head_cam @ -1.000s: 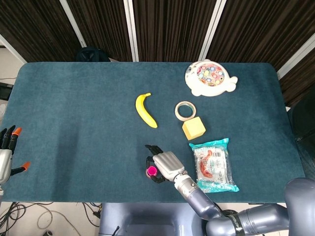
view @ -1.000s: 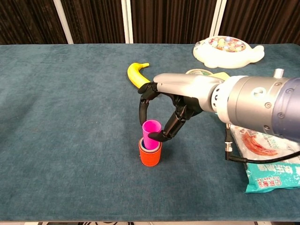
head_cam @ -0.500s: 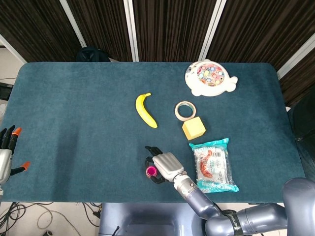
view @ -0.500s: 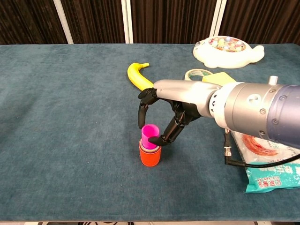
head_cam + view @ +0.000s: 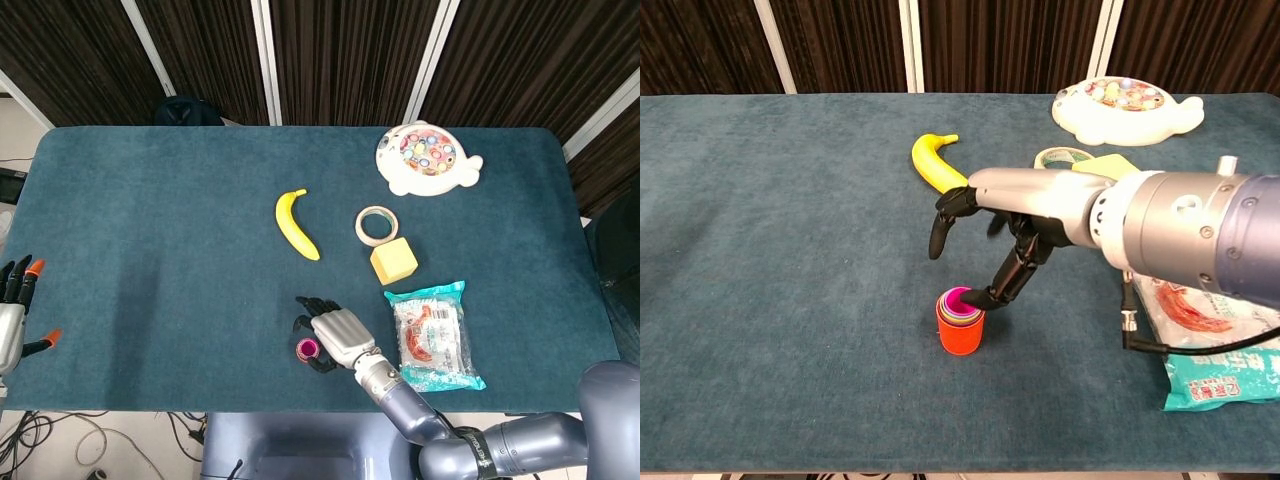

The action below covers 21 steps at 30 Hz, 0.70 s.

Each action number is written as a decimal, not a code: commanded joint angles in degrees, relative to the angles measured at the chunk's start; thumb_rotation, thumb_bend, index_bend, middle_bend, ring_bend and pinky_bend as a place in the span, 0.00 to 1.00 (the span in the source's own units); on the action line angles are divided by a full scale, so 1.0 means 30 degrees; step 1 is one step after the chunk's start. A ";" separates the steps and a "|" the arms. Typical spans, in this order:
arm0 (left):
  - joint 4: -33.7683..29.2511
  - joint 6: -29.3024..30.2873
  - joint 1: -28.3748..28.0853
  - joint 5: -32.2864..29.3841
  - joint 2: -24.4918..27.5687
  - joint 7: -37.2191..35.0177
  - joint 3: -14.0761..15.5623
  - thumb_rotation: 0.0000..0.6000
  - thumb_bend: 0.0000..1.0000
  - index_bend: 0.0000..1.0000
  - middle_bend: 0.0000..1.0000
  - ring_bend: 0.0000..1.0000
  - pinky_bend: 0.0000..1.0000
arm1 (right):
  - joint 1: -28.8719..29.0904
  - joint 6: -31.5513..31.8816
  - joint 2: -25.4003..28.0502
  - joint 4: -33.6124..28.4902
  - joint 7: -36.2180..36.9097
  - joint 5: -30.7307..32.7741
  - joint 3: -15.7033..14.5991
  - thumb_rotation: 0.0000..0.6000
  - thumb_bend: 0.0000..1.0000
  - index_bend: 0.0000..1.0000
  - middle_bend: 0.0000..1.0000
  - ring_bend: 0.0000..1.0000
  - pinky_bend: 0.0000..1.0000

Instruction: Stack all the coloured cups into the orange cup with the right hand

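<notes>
A: Right hand (image 5: 985, 235)?
B: Above the cups, fingers spread and holding nothing. One fingertip (image 5: 976, 299) sits at the rim of the pink cup (image 5: 957, 301); touching or just clear of it, can't tell. The rest of the fingers arch over, apart from the cups.

A: Cups?
B: Pink cup is seated down in the orange cup (image 5: 960, 335), only its rim showing, with other coloured rims nested between them. In the head view the stack (image 5: 307, 349) is at 9 o'clock of the hand (image 5: 335, 335), near the table's front edge.

A: Left hand?
B: Left hand (image 5: 14, 318) is at the far left edge of the head view, off the table, orange-tipped fingers apart, nothing in it.

A: Other stuff?
B: From the stack: banana (image 5: 296, 225) at 12 o'clock, well apart. Tape roll (image 5: 376, 224) at 1 o'clock, yellow block (image 5: 394, 262) just beside it on the near side. Snack packet (image 5: 435, 334) at 3 o'clock, beyond the right arm. Fish-shaped toy tray (image 5: 427, 157) far off at 1 o'clock, near the table's back edge. All on the blue table cloth (image 5: 150, 230).
</notes>
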 commanded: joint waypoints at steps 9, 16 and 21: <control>0.0074 0.0036 -0.0017 0.0135 -0.0107 0.0247 0.0074 1.00 0.00 0.00 0.00 0.00 0.05 | -0.0598 0.0848 0.2637 -0.1142 0.0268 -0.0154 0.0523 1.00 0.42 0.31 0.00 0.06 0.10; 0.0090 0.0168 0.0029 0.0112 -0.0092 0.0334 0.0028 1.00 0.00 0.00 0.00 0.00 0.05 | -0.2094 0.1458 0.6058 -0.1594 0.1175 -0.1365 0.0171 1.00 0.42 0.30 0.00 0.06 0.09; 0.0034 0.0254 0.0068 0.0081 -0.0084 0.0418 0.0000 1.00 0.00 0.00 0.00 0.00 0.05 | -0.3920 0.3086 0.7910 -0.1132 0.1333 -0.4192 -0.1191 1.00 0.42 0.24 0.00 0.04 0.08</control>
